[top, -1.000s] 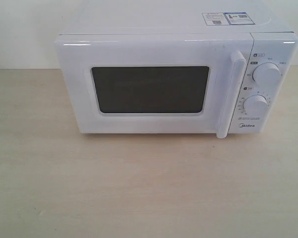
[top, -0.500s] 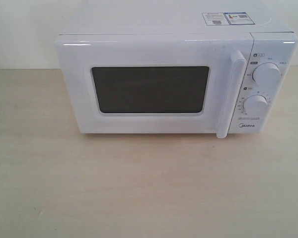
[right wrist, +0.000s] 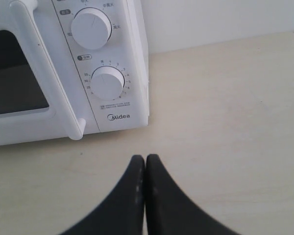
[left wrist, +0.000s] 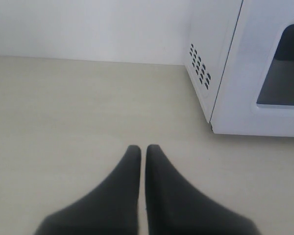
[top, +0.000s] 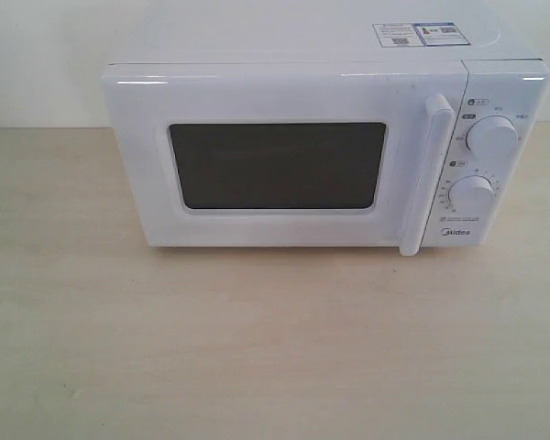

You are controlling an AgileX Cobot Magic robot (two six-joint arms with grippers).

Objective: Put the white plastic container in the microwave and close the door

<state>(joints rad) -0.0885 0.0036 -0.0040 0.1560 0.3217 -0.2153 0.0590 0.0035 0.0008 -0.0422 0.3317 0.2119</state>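
Observation:
The white Midea microwave stands on the light wooden table, its door shut, with dark window and vertical bar handle. No white plastic container shows in any view. Neither gripper appears in the exterior view. In the left wrist view my left gripper is shut and empty over bare table, with the microwave's vented side ahead of it. In the right wrist view my right gripper is shut and empty, a short way in front of the dial panel.
A pale wall runs behind the table. Two round dials sit on the microwave's right panel and sticker labels lie on its top. Bare tabletop spreads in front of the microwave and on both sides.

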